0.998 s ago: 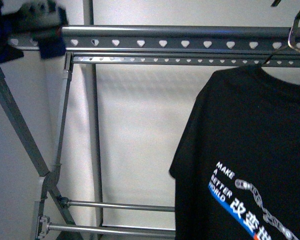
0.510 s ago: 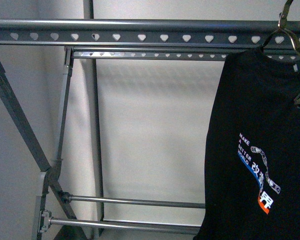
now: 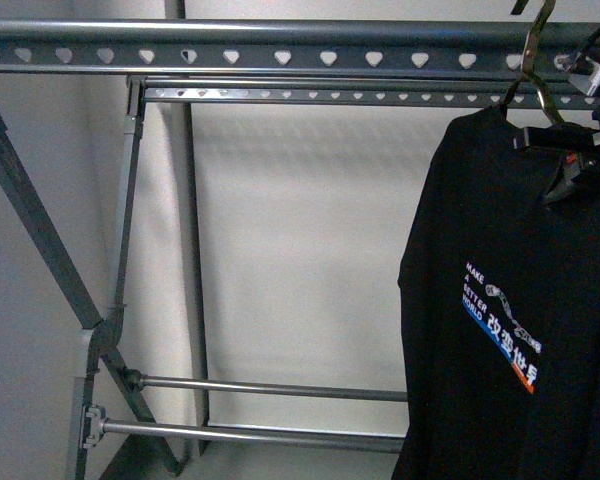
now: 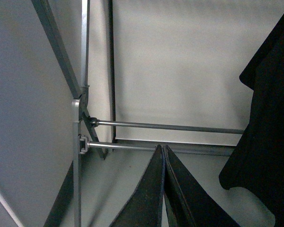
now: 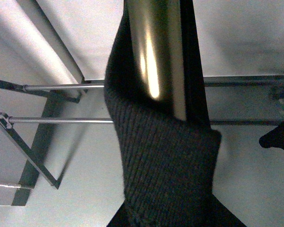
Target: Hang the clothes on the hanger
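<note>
The black T-shirt [image 3: 510,300] with its white, blue and orange print hangs on a thin metal clothes hanger [image 3: 535,60] at the right of the front view. The hook crosses the grey rack's top rail [image 3: 280,50], which has heart-shaped holes. The hook's top runs out of the picture, so I cannot tell if it rests on the rail. My right gripper [image 3: 572,150] is shut on the clothes hanger at the shirt's neck. The right wrist view shows the ribbed collar [image 5: 165,165] wrapped round the shiny hanger bar [image 5: 151,56]. My left gripper [image 4: 163,150] is shut and empty, low, left of the shirt's hem [image 4: 265,142].
A second holed rail [image 3: 330,96] runs behind the top one. Slanted legs [image 3: 40,240] stand at the left. Two thin lower bars [image 3: 270,388] cross near the floor and also show in the left wrist view [image 4: 170,126]. A white wall is behind the rack.
The left arm has left the front view's upper left. The shirt on its clothes hanger has risen and turned narrower at the right. My right gripper has come into view at the shirt's neck.
</note>
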{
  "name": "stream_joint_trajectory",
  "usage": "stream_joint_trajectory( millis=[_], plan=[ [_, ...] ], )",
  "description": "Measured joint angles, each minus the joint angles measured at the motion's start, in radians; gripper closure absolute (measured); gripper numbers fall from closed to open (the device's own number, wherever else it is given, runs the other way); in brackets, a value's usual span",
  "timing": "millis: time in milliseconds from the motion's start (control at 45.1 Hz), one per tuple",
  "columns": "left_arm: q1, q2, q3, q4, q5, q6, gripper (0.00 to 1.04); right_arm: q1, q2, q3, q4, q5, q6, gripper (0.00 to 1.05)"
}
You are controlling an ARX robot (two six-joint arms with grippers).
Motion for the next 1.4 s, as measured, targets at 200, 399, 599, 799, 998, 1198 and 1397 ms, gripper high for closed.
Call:
stream_joint_trajectory(
  millis=[200, 399, 599, 799, 998, 1198, 1397],
  plan=[
    [0.000, -0.119, -0.065, -0.058, -0.001, 0.000, 1.01, 0.037, 0.076, 0.083, -0.015, 0.031, 0.036, 0.97],
    [0.000, -0.222, -0.100, -0.124, 0.000, 0.000, 1.01, 0.052, 0.131, 0.147, -0.027, 0.042, 0.056, 0.97],
    [0.000, -0.320, -0.143, -0.161, -0.001, 0.001, 1.01, 0.051, 0.203, 0.205, -0.033, 0.052, 0.060, 0.97],
    [0.000, -0.433, -0.143, -0.266, 0.000, 0.001, 1.01, 0.051, 0.216, 0.209, -0.007, 0.052, 0.058, 0.97],
    [0.000, -0.505, -0.143, -0.335, 0.000, 0.001, 1.01, 0.049, 0.192, 0.124, 0.108, 0.047, 0.052, 0.68],
    [0.000, -0.578, -0.143, -0.410, 0.000, 0.001, 1.01, 0.019, 0.021, -0.078, 0.318, 0.064, 0.061, 0.28],
    [0.000, -0.636, -0.143, -0.469, 0.001, 0.001, 1.01, -0.014, -0.433, -0.476, 0.594, 0.000, 0.046, 0.08]
  ],
)
